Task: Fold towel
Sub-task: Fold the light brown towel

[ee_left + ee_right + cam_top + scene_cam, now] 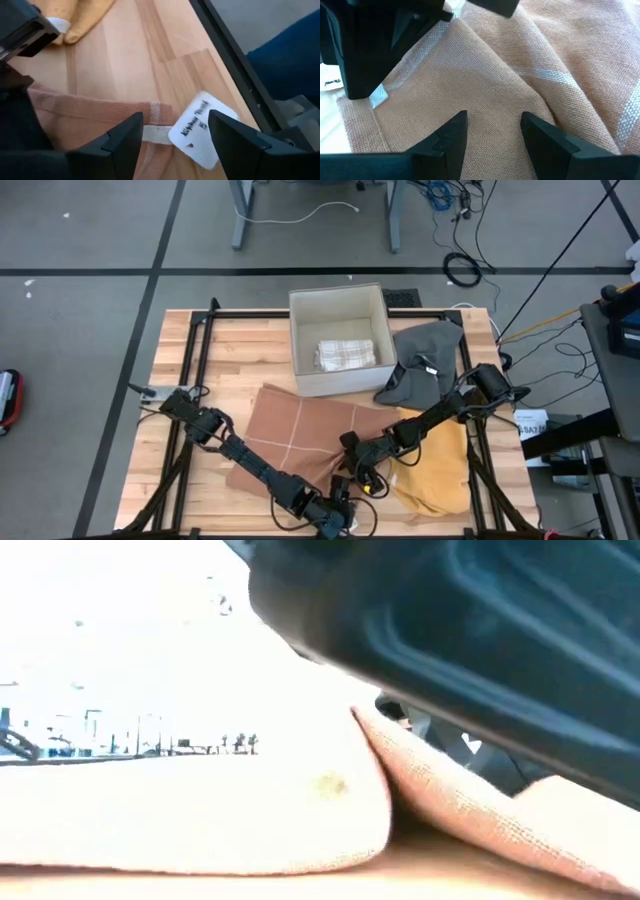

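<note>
A terracotta towel (295,435) with thin white stripes lies partly spread on the middle of the table, rumpled toward the near edge. My left gripper (338,518) is at the near edge, open. In the left wrist view its fingers (175,120) stand on either side of the towel's hemmed corner (150,112) and its white label (200,127). My right gripper (358,465) is open just beyond it. In the right wrist view it (494,119) hovers low over the towel's creased surface (520,65). The low view shows a rounded fold of the towel (200,810) under a dark arm (480,630).
A yellow cloth (440,465) lies bunched on the table's right near part, under the right arm. A grey cloth (425,360) lies to the right of a white box (300,340) that holds a folded plaid towel (345,353). Bare wood shows on the left (200,360).
</note>
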{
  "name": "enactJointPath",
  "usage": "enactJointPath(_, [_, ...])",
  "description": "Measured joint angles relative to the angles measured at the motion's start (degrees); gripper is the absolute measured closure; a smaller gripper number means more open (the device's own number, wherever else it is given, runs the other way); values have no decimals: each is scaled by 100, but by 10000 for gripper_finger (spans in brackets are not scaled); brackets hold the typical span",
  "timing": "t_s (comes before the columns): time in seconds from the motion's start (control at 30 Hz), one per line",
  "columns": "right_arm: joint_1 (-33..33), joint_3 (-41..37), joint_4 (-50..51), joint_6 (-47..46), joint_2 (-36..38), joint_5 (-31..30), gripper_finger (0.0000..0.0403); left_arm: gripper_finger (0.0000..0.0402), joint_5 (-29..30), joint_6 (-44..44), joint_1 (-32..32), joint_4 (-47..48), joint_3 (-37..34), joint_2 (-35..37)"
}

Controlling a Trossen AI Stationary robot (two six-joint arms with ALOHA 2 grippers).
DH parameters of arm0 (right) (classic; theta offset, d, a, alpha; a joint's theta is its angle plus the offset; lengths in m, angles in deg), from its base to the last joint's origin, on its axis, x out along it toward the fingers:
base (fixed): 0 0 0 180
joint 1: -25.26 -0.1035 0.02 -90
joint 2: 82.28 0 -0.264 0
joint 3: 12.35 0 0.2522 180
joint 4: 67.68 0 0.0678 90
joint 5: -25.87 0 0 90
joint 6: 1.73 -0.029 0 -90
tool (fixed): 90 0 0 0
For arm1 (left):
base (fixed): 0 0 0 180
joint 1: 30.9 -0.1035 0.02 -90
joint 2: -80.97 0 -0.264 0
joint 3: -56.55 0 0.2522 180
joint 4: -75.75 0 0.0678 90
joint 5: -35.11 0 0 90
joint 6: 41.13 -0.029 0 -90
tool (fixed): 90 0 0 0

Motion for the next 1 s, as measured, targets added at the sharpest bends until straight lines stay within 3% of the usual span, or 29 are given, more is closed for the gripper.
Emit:
enactJointPath(0.47, [21, -3, -77, -78, 0, 6, 227, 168, 420, -423, 49, 96, 94, 13])
enactJointPath(0.63, [118, -5, -130, -202, -2, -1, 227, 168, 819, -354, 49, 254, 124, 55])
enactJointPath(0.77, [224, -42, -167, -242, -2, -17, 227, 168, 1501, -433, -43, 391, 108, 16])
enactJointPath(1.0, [370, -17, -274, -286, 4, -33, 227, 168, 1379, -349, -28, 936, 110, 13])
